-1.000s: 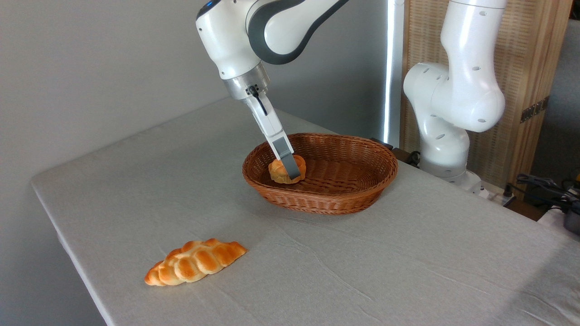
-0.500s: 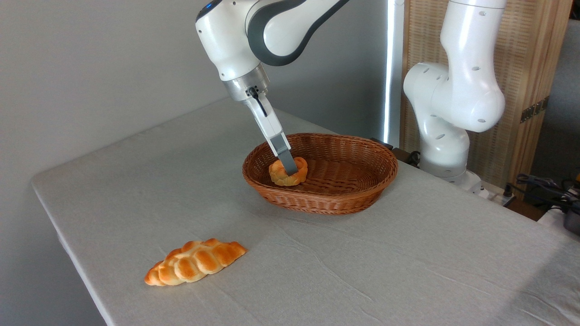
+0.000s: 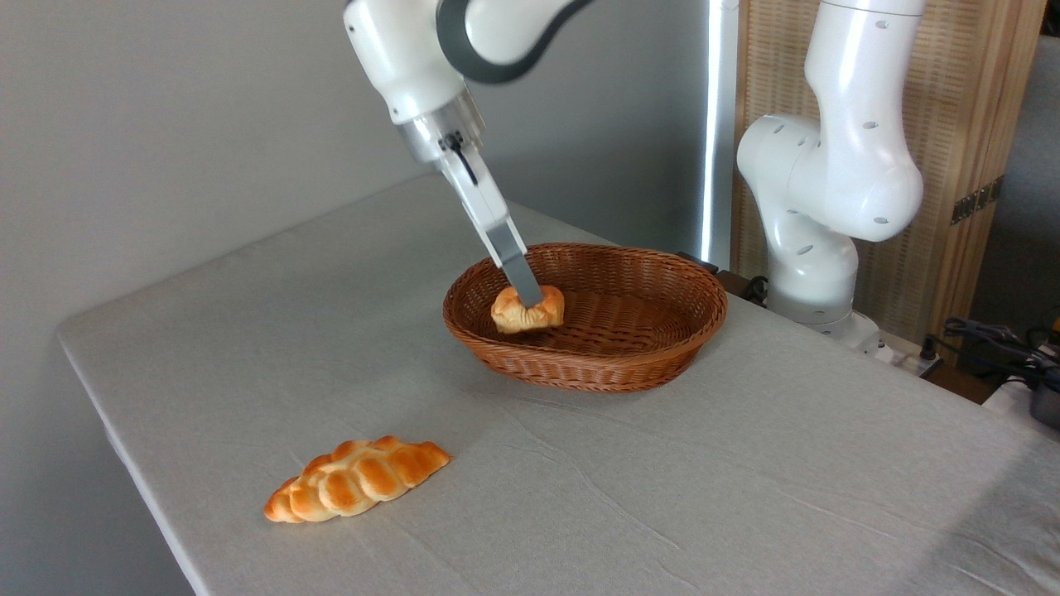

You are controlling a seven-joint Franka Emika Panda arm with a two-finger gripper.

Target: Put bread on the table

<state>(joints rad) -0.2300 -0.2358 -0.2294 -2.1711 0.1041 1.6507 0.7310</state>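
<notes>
Risen slightly, gripper (image 3: 530, 300) clamping bread (image 3: 527, 310) inside wicker basket (image 3: 654, 348), braided loaf (image 3: 356, 478) on table (image 3: 745, 463)

The arm (image 3: 836, 165) has glossy white rounded shells with dark grey joint bands and small dark screw recesses. A silver metal flange carries a short black cable. The gripper (image 3: 530, 300) is slim, white above, with grey fingers (image 3: 520, 277).

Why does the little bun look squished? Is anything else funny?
The gripper is pinching the bun in the basket, so it is squeezed out of shape. The loaf lies flat on the table. Nothing else looks odd.
</notes>
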